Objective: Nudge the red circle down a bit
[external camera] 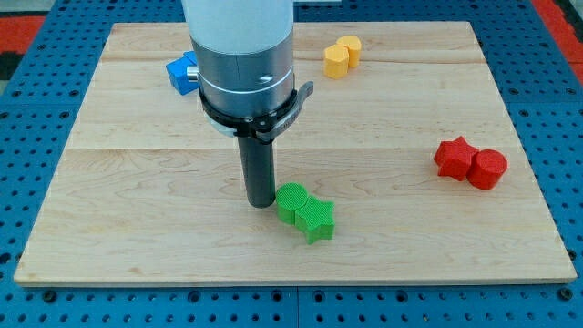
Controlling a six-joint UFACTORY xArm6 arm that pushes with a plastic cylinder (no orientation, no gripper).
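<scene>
The red circle point(487, 169) lies near the board's right edge, touching a red star point(455, 157) on its left. My tip point(260, 202) rests on the board near the middle, right beside the left side of a green circle point(291, 200), far to the left of the red circle. A green star point(315, 219) touches the green circle at its lower right.
Two yellow blocks point(342, 56) sit together near the top edge. A blue block point(183, 72) shows at the upper left, partly hidden behind the arm's body point(244, 64). The wooden board point(137, 200) lies on a blue perforated table.
</scene>
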